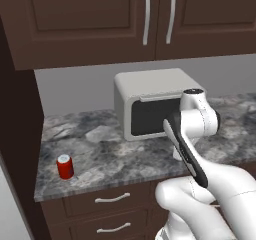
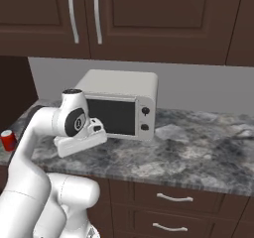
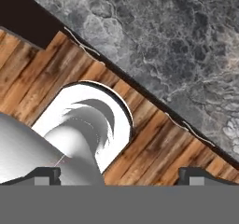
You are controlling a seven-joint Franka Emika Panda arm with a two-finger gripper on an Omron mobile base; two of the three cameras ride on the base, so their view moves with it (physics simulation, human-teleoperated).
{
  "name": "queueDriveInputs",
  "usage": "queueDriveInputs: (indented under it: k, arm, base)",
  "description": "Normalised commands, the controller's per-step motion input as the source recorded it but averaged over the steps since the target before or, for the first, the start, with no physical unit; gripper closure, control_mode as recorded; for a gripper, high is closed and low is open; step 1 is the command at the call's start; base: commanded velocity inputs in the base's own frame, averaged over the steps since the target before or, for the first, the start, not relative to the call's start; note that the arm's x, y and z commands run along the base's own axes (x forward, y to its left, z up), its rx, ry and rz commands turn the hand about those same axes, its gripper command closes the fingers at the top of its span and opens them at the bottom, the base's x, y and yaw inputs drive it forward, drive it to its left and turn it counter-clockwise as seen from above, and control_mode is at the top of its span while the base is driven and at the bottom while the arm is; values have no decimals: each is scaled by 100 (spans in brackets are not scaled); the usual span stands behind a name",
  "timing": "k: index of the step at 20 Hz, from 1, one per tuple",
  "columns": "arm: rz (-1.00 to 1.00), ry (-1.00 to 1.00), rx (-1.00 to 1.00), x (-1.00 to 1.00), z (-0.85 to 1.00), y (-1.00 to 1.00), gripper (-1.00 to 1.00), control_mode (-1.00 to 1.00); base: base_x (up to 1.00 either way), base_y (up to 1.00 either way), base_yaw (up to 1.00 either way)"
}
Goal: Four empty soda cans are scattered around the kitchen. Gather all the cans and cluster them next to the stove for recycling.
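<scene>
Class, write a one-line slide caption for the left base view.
Red soda can stands near the granite counter's front-left edge, left of the toaster oven.

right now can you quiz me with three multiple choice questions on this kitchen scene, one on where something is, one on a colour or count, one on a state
1. Where does the soda can stand?
A. on the counter near its front edge, left of the toaster oven
B. on top of the toaster oven
C. inside a drawer

2. How many knobs show on the toaster oven front?
A. none
B. two
C. five

3. How is the gripper?
A. shut on the can
B. open, holding nothing
C. shut on a drawer handle

Answers:
1 A, the can sits upright on the counter well left of the oven.
2 B, two dark knobs sit one above the other on its right side.
3 B, the hand view shows the fingertips wide apart with nothing between them.
</scene>
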Motion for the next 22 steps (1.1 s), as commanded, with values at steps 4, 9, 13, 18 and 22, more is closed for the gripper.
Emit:
queueDriveInputs:
  k: [4,9,13,18,22]
  arm:
    - [57,8,15,-10,0,58,-100,-100]
    - [46,6,9,-2,2,73,-100,-100]
    - [20,1,-1,0,11,85,-100,-100]
    - [6,-2,-1,8,10,69,-100,-100]
    - [7,-7,0,23,11,51,-100,-100]
  base:
    - [0,0,0]
    - [0,0,0]
    - [0,0,0]
    - [0,0,0]
    - [0,0,0]
